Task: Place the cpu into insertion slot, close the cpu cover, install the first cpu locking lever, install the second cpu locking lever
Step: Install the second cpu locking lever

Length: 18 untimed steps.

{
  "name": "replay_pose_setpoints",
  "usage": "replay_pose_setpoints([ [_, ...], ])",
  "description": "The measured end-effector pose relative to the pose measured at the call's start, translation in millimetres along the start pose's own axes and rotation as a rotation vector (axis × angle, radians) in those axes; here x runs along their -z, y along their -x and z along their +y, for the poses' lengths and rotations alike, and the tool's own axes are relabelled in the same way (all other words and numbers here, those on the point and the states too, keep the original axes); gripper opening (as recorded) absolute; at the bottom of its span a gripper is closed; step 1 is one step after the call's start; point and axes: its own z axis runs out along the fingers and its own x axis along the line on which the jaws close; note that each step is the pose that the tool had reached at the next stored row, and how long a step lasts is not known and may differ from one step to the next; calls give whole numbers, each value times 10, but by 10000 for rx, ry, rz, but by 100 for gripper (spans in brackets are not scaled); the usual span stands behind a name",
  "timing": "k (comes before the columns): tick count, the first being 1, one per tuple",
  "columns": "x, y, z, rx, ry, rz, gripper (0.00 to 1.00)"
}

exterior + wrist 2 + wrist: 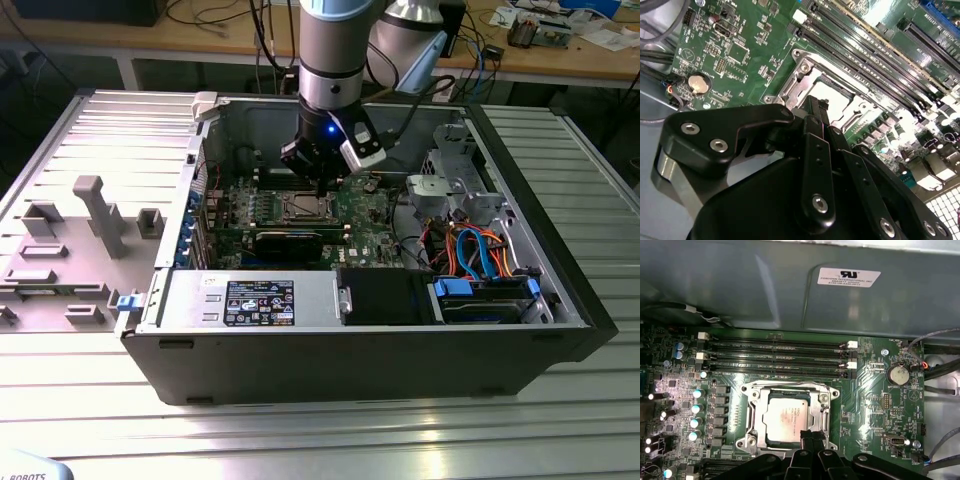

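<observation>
Inside the open computer case [560, 290], the arm points straight down, narrow jaws over the cpu [785, 418].

I see even room light outside; harsh glare washes the green motherboard [880, 30] in the second wrist view, edges soft.

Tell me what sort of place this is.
Probably an electronics lab or robot test cell. An open black desktop computer case lies on a ribbed metal table, a wooden workbench strewn with cables and parts runs behind, and the black gripper hangs over the green motherboard.
</observation>
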Motion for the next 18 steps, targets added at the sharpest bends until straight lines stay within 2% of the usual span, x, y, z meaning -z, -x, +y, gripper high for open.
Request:
replay_pose_setpoints([
  [11,1,-1,-14,2,0,0,11],
  [18,6,-4,-66,0,1,0,11],
])
